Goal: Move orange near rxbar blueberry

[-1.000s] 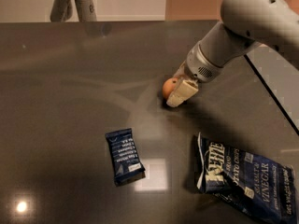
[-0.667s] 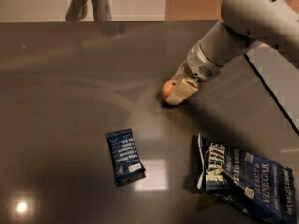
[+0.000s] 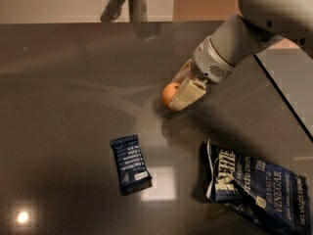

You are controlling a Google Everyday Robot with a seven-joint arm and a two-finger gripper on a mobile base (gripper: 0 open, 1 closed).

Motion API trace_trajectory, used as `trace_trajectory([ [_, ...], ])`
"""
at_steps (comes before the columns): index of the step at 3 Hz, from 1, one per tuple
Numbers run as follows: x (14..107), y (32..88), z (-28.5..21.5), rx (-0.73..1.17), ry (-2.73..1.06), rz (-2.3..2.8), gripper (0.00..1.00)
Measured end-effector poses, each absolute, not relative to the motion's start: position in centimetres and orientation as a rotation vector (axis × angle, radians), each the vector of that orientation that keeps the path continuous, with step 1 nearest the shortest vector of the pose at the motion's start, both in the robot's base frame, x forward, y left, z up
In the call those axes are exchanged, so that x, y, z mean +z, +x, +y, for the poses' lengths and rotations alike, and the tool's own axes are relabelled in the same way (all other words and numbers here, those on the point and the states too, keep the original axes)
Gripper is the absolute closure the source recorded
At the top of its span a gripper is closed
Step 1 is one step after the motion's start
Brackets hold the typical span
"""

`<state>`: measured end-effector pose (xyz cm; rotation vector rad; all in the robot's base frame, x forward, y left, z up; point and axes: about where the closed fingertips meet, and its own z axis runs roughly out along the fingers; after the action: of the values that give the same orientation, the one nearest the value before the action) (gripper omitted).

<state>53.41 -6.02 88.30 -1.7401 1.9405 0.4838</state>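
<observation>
The orange (image 3: 169,93) is held just above the dark table (image 3: 73,106), right of centre, between the cream fingers (image 3: 188,93) of my gripper (image 3: 175,94). The gripper reaches down from the upper right and is shut on the orange, with most of the fruit hidden behind the front finger. The rxbar blueberry (image 3: 130,163), a small flat navy wrapper with white text, lies flat on the table below and to the left of the orange, well apart from it.
A large navy Kettle sea salt and vinegar chip bag (image 3: 257,190) lies at the lower right. The table's right edge (image 3: 286,106) runs diagonally beside the arm. Another pale robot arm moves beyond the far edge.
The gripper and the orange have shifted a little to the left, toward the middle of the table. The bar and the chip bag have not moved.
</observation>
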Motion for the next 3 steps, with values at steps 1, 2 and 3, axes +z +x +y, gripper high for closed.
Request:
trace_trajectory([
  [1,89.0,50.6,-4.4,0.554,-1.804,1.871,1.00],
  [2,88.9,48.5,-3.1,0.604,-1.861,1.827,1.00],
  [3,88.3,46.9,-2.2,0.638,-1.906,1.802,1.00],
])
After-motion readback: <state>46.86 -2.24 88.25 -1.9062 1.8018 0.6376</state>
